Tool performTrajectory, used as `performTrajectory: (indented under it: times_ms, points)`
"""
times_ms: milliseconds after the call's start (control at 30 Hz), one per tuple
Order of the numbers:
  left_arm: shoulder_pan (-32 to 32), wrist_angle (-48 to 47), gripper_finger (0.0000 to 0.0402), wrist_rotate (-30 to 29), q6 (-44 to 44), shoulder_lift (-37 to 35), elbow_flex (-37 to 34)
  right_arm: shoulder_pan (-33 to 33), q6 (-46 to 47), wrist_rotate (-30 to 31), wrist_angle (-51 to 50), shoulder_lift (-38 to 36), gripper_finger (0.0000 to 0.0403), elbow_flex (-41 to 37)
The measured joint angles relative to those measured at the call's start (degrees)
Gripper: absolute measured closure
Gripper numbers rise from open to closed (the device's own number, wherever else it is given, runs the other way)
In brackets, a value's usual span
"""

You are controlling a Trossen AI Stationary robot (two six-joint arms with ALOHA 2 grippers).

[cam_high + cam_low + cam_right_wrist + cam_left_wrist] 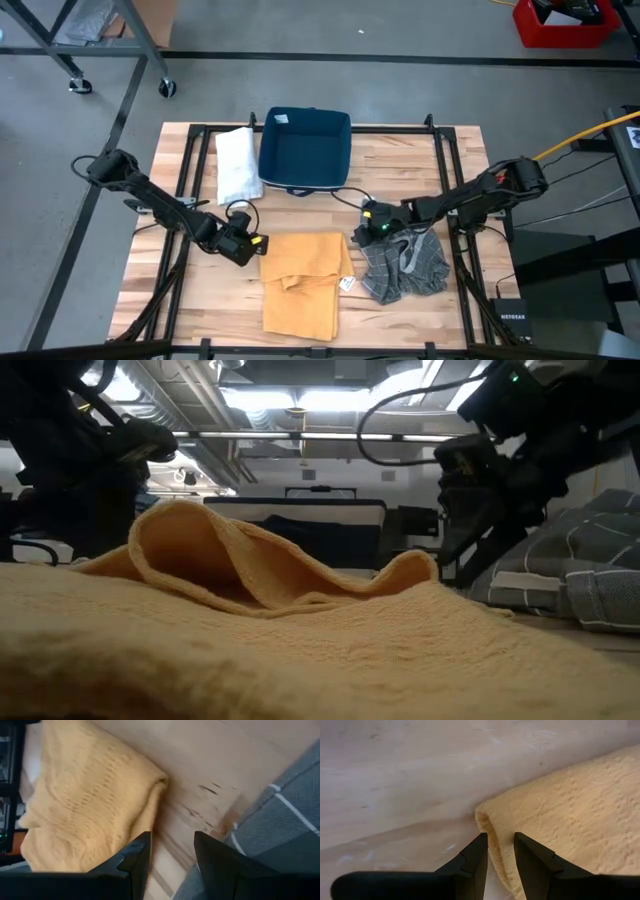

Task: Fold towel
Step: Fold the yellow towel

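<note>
Yellow towel [303,280] at lower centre half-folded, rumpled; left gripper [248,247] and right gripper [372,226] both apart, empty, at its upper corners.

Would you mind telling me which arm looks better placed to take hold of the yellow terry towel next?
Probably the left. The left gripper has its open fingers either side of the yellow terry towel's corner edge. The right gripper is open over bare wood, between that towel and the grey checked cloth.

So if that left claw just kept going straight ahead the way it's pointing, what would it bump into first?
Most likely the yellow towel. The left gripper has its fingers open around the towel's folded corner edge, so cloth lies right ahead; beyond it is bare wooden table.
</note>
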Motion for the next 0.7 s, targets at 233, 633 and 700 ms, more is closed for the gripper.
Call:
performTrajectory:
  times_ms: [233,633,700]
  points:
    - [1.66,1.92,0.0313,0.0,1.83,0.0,0.0,0.02,0.84,-0.46,0.38,2.35,0.0244,0.77]
    - [2.78,3.49,0.0313,0.01,2.19,0.0,0.0,0.02,-1.12,0.13,0.45,7.39,0.0244,5.75]
    - [2.77,4.02,0.0313,0.02,2.19,0.0,0.0,0.02,-1.13,0.15,0.53,8.54,0.0244,6.33]
